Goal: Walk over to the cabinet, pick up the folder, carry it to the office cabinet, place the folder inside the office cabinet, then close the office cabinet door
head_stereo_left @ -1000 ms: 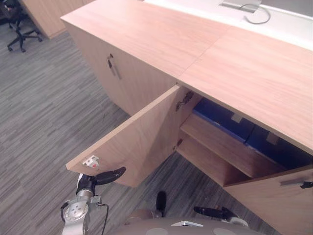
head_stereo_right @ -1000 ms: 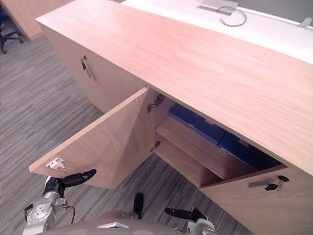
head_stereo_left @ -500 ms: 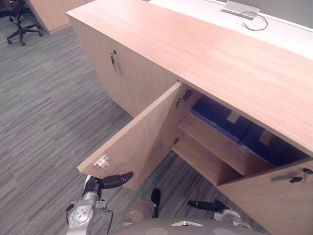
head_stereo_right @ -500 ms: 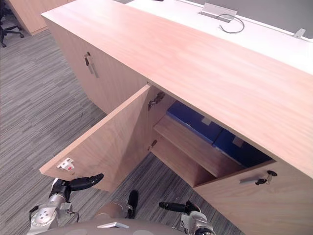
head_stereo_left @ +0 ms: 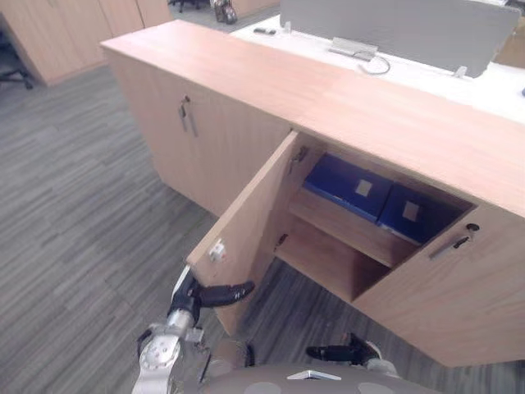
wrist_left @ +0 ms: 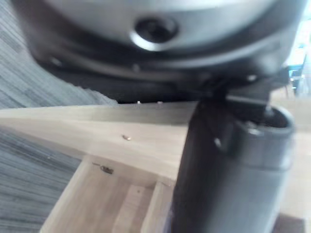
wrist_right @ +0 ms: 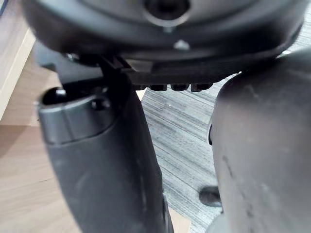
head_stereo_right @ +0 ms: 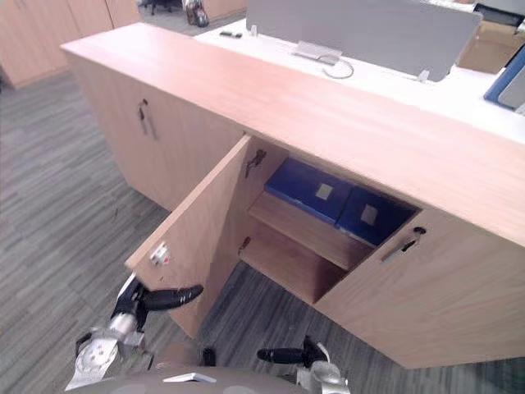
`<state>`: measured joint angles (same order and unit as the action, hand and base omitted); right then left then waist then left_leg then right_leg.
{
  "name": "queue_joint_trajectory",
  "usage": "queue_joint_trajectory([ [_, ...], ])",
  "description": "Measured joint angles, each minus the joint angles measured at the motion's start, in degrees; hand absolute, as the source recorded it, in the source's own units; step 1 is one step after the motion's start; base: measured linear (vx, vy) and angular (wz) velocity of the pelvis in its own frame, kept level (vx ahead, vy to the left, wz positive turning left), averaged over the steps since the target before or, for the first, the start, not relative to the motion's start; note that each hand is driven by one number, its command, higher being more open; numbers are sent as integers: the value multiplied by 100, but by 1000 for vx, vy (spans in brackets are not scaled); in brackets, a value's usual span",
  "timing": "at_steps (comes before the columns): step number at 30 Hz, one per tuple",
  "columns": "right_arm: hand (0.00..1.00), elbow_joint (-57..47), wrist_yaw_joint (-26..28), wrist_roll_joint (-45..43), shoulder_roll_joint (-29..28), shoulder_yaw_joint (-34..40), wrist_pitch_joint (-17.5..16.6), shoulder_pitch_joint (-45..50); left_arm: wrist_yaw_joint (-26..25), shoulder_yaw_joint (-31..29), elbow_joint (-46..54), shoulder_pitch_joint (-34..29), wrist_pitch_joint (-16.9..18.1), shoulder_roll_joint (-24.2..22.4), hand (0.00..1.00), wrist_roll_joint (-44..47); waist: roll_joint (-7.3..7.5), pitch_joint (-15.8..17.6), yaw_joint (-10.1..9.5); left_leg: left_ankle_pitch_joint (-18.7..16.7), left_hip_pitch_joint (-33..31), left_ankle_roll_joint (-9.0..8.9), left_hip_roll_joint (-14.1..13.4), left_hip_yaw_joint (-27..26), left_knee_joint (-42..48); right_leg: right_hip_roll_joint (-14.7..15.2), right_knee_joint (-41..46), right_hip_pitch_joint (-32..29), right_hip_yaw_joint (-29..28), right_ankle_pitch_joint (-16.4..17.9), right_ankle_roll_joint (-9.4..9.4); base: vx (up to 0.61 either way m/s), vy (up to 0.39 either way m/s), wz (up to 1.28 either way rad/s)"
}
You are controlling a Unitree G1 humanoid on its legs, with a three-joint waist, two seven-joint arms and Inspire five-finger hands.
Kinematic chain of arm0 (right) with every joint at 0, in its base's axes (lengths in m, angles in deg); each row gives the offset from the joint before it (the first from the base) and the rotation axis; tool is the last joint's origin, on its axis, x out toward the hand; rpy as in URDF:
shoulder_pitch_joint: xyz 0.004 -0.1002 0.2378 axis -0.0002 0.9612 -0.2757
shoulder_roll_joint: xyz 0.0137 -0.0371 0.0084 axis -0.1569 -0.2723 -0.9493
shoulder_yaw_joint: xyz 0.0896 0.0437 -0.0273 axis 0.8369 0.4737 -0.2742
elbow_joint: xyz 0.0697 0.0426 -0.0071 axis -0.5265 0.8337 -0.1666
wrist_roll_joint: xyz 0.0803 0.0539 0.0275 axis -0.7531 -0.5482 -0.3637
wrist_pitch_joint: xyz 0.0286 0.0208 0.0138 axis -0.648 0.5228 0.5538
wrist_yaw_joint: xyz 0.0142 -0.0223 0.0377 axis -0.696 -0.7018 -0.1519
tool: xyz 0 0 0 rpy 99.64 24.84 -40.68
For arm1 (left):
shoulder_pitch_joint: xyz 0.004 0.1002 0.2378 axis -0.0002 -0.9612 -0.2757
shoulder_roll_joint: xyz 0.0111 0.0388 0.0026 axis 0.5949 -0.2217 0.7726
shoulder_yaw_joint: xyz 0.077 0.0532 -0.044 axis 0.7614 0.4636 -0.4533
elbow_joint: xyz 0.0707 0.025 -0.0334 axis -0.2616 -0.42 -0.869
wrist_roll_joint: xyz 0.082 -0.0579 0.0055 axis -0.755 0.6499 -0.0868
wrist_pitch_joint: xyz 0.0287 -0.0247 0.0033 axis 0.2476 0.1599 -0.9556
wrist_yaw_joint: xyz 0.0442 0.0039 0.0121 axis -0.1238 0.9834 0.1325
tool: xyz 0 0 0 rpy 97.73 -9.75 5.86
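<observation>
Office cabinet [head_stereo_left: 369,115] (door [head_stereo_left: 246,217] swung wide) holds two blue folders [head_stereo_left: 349,182] on its upper shelf [head_stereo_left: 344,223]; left hand [head_stereo_left: 215,294] and right hand [head_stereo_left: 340,354] straight-fingered, empty.

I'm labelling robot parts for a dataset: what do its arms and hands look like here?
Both hands, left hand and right hand, are dark with slim fingers. The left arm is silver-grey metal, with a round disc-shaped wrist joint.

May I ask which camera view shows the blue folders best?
The right eye view: both blue folders sit central, clear of the open door. The left eye view shows them similarly; wrist views face wood.
</observation>
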<state>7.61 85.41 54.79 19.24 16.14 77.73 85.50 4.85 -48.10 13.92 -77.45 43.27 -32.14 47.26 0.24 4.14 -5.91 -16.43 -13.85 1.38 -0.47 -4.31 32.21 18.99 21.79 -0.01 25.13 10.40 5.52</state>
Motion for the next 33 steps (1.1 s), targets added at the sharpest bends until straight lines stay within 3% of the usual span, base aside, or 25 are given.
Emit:
queue_joint_trajectory([
  [1,100,-115,4,-30,-80,-13,-19,140,-1,61,-50,61,-47,10,100,-2,113,-77,29,95,160,44,174,29,-255,146,259,-82,-536,67,-184,-28,213,24],
  [2,100,-154,3,-28,-94,2,-23,178,6,90,-58,106,-49,3,100,1,143,-105,51,137,194,45,244,78,-343,200,258,-69,-724,59,-189,-23,130,52],
  [4,100,-148,-1,8,-223,223,-12,211,44,206,-51,219,-43,-39,100,5,242,-213,54,311,244,64,434,114,-686,230,-263,129,-1266,-64,82,-24,19,57],
  [6,100,-81,-22,63,-253,221,5,219,55,212,-54,212,-38,-91,100,1,312,-373,18,522,234,58,544,88,-1096,231,-703,133,-1283,-202,316,-25,-70,23],
  [9,100,40,35,246,-294,199,52,245,20,179,-203,238,85,-102,100,0,420,-606,-33,962,259,-67,681,96,-1893,-62,-1398,109,-1226,-247,324,22,-132,10],
  [10,100,55,36,229,-304,210,58,244,-5,166,-334,300,126,-114,100,2,436,-646,-25,1148,264,-51,710,135,-2039,-120,-1524,118,-1286,-337,429,21,-154,20],
  [11,100,56,49,230,-279,201,74,237,-14,167,-560,398,128,-139,100,21,345,-663,-20,1267,331,-81,704,241,-2208,-163,-1552,146,-1206,-352,448,35,-164,33],
  [17,100,70,-25,-10,-251,274,116,265,-79,378,-1001,399,128,-20,100,84,266,-712,5,1963,801,-145,499,536,-3156,-466,-1673,317,-964,-283,317,53,-153,17],
  [21,100,134,-125,-196,-279,520,110,289,-298,1173,-1066,453,147,693,100,387,256,-710,10,2244,1139,-213,388,615,-3706,-587,-1716,436,-962,-288,304,10,-64,6],
  [25,100,352,-141,-269,-225,719,7,248,-506,2177,-1476,1154,134,1543,100,982,222,-695,47,2308,1143,-252,412,664,-3708,-575,-1694,442,-970,-332,327,-91,23,8],
  [26,100,384,-143,-268,-212,715,-7,216,-490,2391,-1491,1255,116,1732,100,1136,213,-688,93,2318,1143,-261,417,678,-3710,-574,-1693,442,-974,-347,343,-128,41,3],
  [28,100,500,-146,-267,-167,702,-20,52,-230,3288,-1491,1616,24,2181,100,1658,182,-666,396,2312,1151,-254,511,756,-3731,-508,-1673,432,-999,-353,384,-147,75,-1],
  [33,100,537,-194,-257,-57,405,-12,-161,207,4807,-1374,2318,-93,1943,100,2117,155,-481,708,2312,1204,-254,701,793,-3737,-403,-1722,371,-1304,-336,404,-89,100,-21],
])
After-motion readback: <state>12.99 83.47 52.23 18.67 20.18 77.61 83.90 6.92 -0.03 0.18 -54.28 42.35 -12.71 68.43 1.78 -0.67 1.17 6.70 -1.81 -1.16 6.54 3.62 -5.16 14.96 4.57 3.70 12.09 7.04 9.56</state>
